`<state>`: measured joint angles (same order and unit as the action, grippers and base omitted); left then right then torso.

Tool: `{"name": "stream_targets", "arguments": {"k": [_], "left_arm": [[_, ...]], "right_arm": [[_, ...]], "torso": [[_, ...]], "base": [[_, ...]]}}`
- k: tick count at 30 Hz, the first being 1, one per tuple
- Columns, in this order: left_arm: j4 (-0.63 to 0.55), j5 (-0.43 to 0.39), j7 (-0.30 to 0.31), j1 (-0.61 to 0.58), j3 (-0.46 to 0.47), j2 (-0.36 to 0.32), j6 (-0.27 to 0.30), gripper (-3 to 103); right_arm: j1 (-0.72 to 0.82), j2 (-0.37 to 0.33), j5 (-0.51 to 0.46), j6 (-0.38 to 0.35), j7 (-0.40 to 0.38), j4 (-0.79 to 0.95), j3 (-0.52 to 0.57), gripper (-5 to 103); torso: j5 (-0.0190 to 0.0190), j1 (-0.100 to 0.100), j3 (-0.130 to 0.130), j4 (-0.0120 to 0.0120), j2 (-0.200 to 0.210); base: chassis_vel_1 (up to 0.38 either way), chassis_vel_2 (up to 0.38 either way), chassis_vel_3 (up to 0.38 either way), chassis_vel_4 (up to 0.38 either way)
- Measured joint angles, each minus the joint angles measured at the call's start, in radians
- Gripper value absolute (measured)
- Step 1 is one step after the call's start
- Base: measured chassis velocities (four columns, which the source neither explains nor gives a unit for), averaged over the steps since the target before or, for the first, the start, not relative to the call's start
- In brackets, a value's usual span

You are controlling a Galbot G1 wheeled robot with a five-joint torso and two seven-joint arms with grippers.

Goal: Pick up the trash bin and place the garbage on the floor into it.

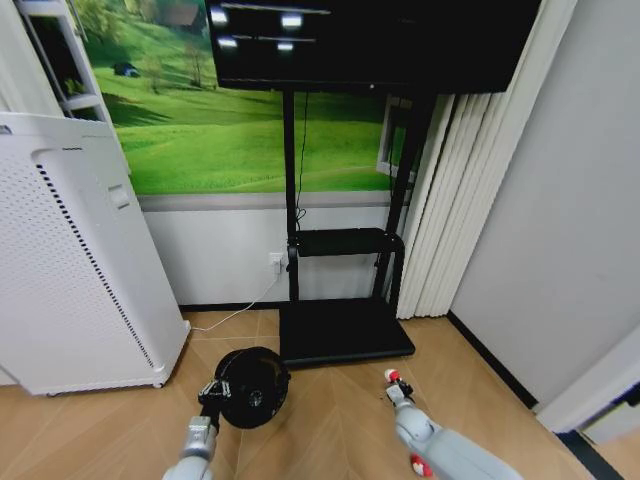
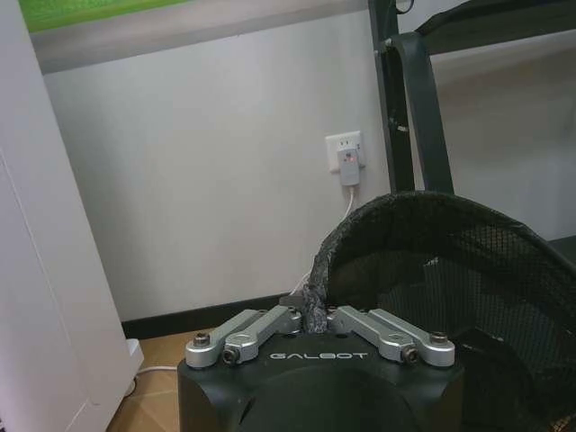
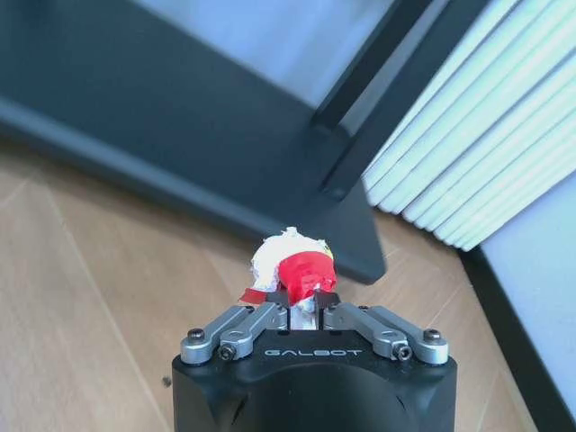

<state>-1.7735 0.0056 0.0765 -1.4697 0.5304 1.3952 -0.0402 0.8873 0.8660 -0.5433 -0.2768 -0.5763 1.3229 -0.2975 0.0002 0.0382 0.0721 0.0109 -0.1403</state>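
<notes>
White perforated appliance (image 1: pixel 70 270) stands at my far left against the wall, its lower corner close to the trash bin (image 1: pixel 252 388). I see the left gripper (image 1: pixel 212 392) clamped on the bin's rim, fingers closed on the mesh edge in the left wrist view (image 2: pixel 315 315). The bin is black, round and of fine mesh; it is held above the wood floor (image 1: pixel 330 420) with its mouth tipped toward the camera. A wall socket (image 2: pixel 344 153) with a white cable sits behind it. The black TV stand base (image 1: pixel 345 332) lies just right of the bin, its uprights rising to the screen (image 1: pixel 370 40). Right of centre, the right gripper (image 1: pixel 395 382) is closed on a crumpled red-and-white wrapper (image 3: pixel 292 265), held clear of the floor near the base's front corner. White curtain folds (image 1: pixel 450 200) and a grey wall (image 1: pixel 560 220) bound the right side. Open floor lies between the two grippers.
</notes>
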Motion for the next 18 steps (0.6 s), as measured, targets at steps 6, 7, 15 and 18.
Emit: {"name": "stream_targets", "arguments": {"k": [6, 7, 15, 18], "left_arm": [[0.0, 0.009, 0.004, 0.016, -0.031, -0.008, 0.005, 4], [-0.002, 0.011, 0.004, 0.016, -0.036, -0.008, 0.005, 4], [-0.056, 0.014, 0.003, 0.0, -0.044, -0.012, 0.008, 4], [-0.072, 0.014, 0.001, -0.009, -0.041, -0.02, 0.007, 4]], "right_arm": [[0.154, -0.12, 0.062, 0.178, 0.118, 0.174, 0.177, 13], [0.182, -0.135, 0.075, 0.22, 0.149, 0.202, 0.21, 13], [0.327, -0.172, 0.14, 0.477, 0.33, 0.38, 0.371, 13], [0.355, -0.171, 0.15, 0.529, 0.375, 0.432, 0.395, 13]], "torso": [[-0.0002, 0.0, 0.0, 0.0005, 0.0], [-0.0003, 0.0, 0.0, 0.0006, 0.0], [-0.0001, 0.0, 0.0, 0.0002, 0.0], [-0.0002, 0.0, 0.0, 0.0001, 0.0]], "base": [[0.0, 0.0, 0.0, 0.0], [0.0, 0.0, 0.0, 0.0], [0.0, 0.0, 0.0, 0.0], [0.0, 0.0, 0.0, 0.0]]}}
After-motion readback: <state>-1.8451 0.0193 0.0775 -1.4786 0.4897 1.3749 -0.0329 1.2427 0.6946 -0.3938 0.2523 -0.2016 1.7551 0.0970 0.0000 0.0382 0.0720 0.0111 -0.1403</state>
